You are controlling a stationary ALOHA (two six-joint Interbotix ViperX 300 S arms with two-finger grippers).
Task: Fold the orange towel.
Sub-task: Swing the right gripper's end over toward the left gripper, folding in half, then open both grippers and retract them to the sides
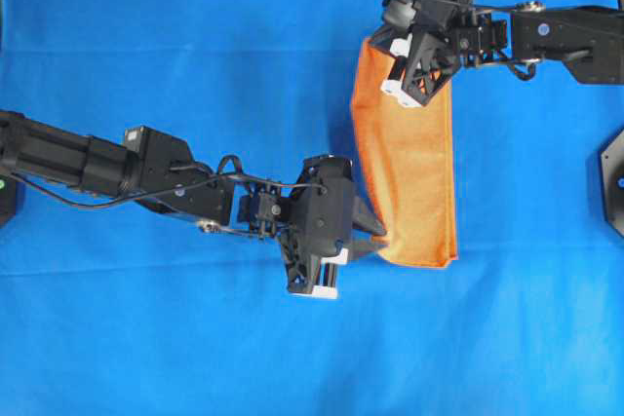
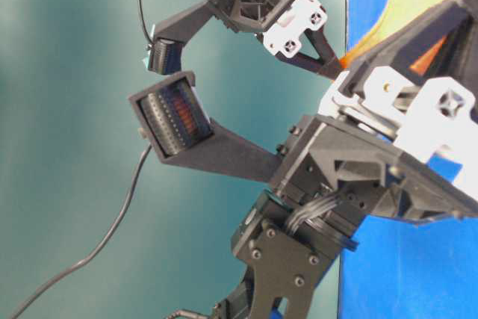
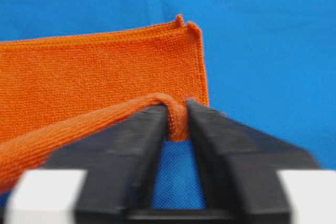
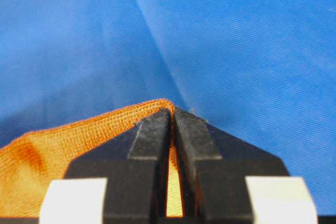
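a large blue cloth (image 1: 195, 46) covers the whole work surface in the overhead view, reaching every edge of the picture. it lies mostly flat, with soft creases and shallow ripples running across it, plainest toward the upper left and along the lower part. the light is even and bright, with only faint shadows. in the right wrist view a straight fold line (image 4: 152, 40) runs through the blue fabric. in the table-level view a plain teal-green wall (image 2: 67, 184) fills the left side, blurred and featureless, with the blue cloth rising on the right.
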